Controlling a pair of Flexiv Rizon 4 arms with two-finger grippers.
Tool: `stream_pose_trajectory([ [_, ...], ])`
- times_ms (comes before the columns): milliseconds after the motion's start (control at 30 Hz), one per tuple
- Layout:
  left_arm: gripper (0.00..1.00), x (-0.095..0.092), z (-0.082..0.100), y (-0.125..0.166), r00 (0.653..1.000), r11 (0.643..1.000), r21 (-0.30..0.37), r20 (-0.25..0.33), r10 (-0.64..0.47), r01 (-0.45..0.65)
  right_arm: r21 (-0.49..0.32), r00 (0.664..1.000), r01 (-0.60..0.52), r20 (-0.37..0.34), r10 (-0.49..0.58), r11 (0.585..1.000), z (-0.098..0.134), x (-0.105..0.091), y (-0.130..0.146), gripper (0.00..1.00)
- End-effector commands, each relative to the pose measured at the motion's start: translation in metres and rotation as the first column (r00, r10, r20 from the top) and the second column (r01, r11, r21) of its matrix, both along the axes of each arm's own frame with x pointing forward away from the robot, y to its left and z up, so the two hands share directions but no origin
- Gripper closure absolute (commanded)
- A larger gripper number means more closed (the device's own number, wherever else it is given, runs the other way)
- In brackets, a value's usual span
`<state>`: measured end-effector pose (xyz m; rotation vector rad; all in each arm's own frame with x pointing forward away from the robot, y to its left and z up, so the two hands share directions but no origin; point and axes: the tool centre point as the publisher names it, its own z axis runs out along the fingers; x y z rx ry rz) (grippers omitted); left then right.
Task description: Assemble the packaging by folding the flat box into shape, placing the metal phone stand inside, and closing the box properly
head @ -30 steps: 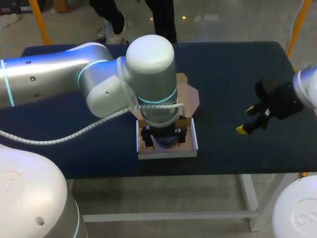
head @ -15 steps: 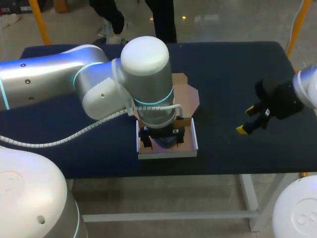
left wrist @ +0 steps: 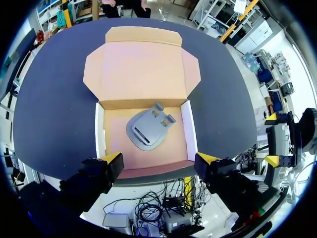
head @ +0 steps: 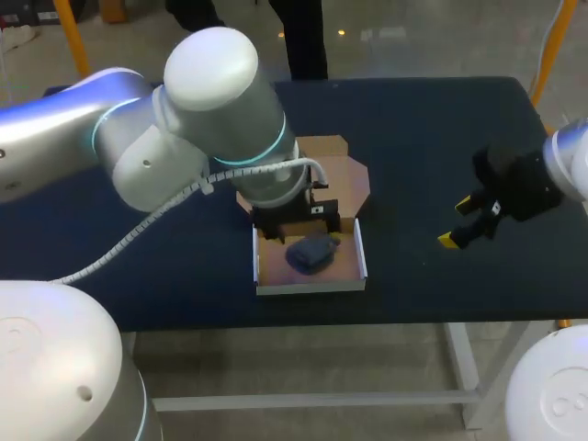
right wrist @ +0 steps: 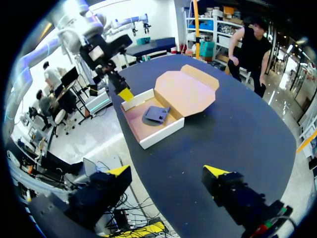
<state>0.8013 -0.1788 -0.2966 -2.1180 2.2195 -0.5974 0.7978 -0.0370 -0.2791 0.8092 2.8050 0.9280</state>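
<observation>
An open cardboard box (head: 356,260) sits near the table's front edge, its lid flap (head: 344,175) lying flat behind it. The dark grey metal phone stand (head: 312,254) lies inside the tray. My left gripper (head: 292,220) hangs open above the tray's back wall, holding nothing. In the left wrist view the stand (left wrist: 148,130) lies in the box (left wrist: 114,139) ahead of the open left gripper (left wrist: 159,159). My right gripper (head: 457,223) stands open and empty to the right of the box. From the right wrist view, box (right wrist: 157,134) and stand (right wrist: 156,114) lie well ahead of the right gripper (right wrist: 167,172).
The dark blue table (head: 432,138) is bare between the box and my right gripper. The box stands close to the table's front edge (head: 404,312). My left arm's bulky elbow (head: 211,101) hangs over the table's left half.
My left gripper has lifted out of the tray and drawn back to the left, uncovering the phone stand lying in the box. The right arm has not moved.
</observation>
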Motion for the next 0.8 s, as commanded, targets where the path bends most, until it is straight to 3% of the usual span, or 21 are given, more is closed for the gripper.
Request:
stream_pose_trajectory([
  [33, 0.00, -0.001, 0.005, 0.011, 1.000, 0.999, -0.034, 0.006, -0.017, 0.017, 0.004, 1.000, -0.003, 0.000, 0.003, 1.000, 0.001, -0.001, -0.001, 0.00],
  [433, 0.00, 0.010, 0.023, 0.029, 0.993, 0.987, -0.116, 0.038, -0.107, 0.111, 0.004, 1.000, -0.003, 0.000, 0.003, 1.000, 0.001, -0.001, -0.001, 0.00],
  [800, 0.00, 0.022, 0.029, 0.046, 0.979, 0.963, -0.180, 0.078, -0.191, 0.202, 0.004, 1.000, -0.003, 0.000, 0.003, 1.000, 0.001, -0.001, -0.001, 0.00],
])
